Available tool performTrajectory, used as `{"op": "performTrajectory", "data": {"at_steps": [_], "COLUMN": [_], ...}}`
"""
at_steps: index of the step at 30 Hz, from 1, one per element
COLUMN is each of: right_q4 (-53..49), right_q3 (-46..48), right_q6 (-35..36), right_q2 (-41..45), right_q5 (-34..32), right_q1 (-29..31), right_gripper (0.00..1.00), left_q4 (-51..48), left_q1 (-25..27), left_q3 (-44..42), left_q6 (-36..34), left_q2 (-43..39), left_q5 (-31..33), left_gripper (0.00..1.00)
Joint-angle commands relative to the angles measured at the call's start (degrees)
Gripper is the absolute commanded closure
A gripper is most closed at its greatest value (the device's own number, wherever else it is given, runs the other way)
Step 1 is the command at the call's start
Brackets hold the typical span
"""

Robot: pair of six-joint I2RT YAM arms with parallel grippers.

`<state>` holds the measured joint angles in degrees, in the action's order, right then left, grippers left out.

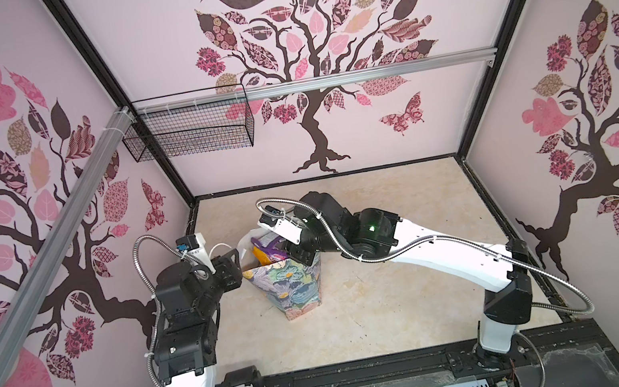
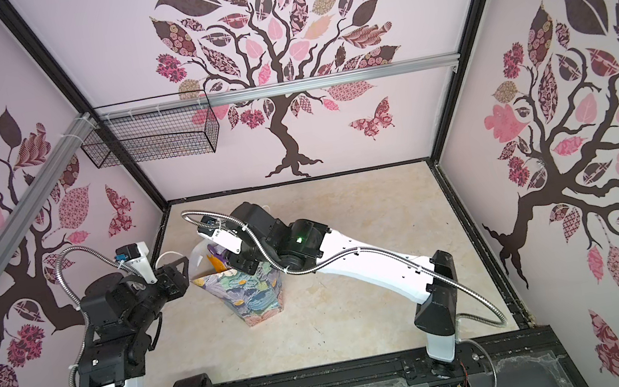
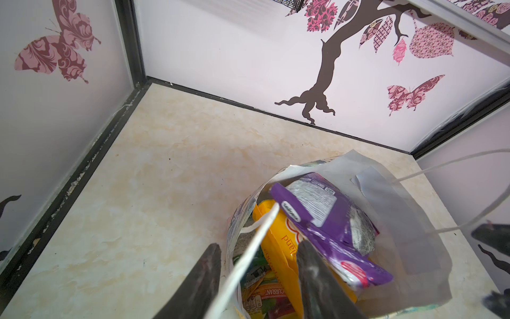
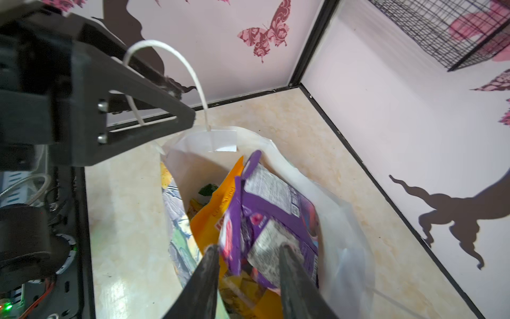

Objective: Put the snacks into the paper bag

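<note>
Right fingers [image 4: 211, 265] spread over the paper bag [image 1: 297, 285], purple snack [image 4: 276, 204] loose inside against a yellow snack [image 3: 276, 229]. Left fingers [image 3: 205, 273] parted, straddling its rim. Lift straight up, I'd say, clear of that cord handle [image 3: 260, 234].

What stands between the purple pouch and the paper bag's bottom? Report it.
The purple pouch rests against an upright orange pouch inside the paper bag, with more pouches packed beneath. Nothing else visible stands in the way.
</note>
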<state>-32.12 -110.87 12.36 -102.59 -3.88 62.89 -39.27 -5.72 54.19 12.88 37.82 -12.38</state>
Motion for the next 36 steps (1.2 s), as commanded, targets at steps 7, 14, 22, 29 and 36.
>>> {"op": "performTrajectory", "data": {"at_steps": [7, 14, 22, 29, 36], "right_q4": [-10.1, -7.4, 3.7, 9.0, 10.7], "right_q3": [-11.1, 4.8, 19.6, 20.4, 18.4], "right_q6": [-12.3, -18.5, -23.3, -23.1, -23.8], "right_q2": [3.7, 15.2, 19.8, 15.3, 10.8], "right_q5": [3.1, -10.2, -6.1, -5.2, -0.8], "right_q1": [0.3, 0.2, -5.8, -9.1, -9.6], "right_gripper": [0.58, 0.45, 0.33, 0.34, 0.36], "left_q4": [-2.9, -16.3, -24.8, -28.1, -25.1], "left_q1": [-0.3, -0.3, 0.2, 8.7, 19.4], "left_q3": [1.8, 18.2, 36.5, 40.4, 34.9], "left_q6": [-1.2, 0.0, 0.6, 1.1, 1.2], "left_q2": [-0.4, 3.3, 11.6, 15.6, 20.3], "left_q5": [0.8, -0.6, -7.1, -3.7, 6.8], "left_gripper": [0.44, 0.26, 0.39, 0.42, 0.48]}}
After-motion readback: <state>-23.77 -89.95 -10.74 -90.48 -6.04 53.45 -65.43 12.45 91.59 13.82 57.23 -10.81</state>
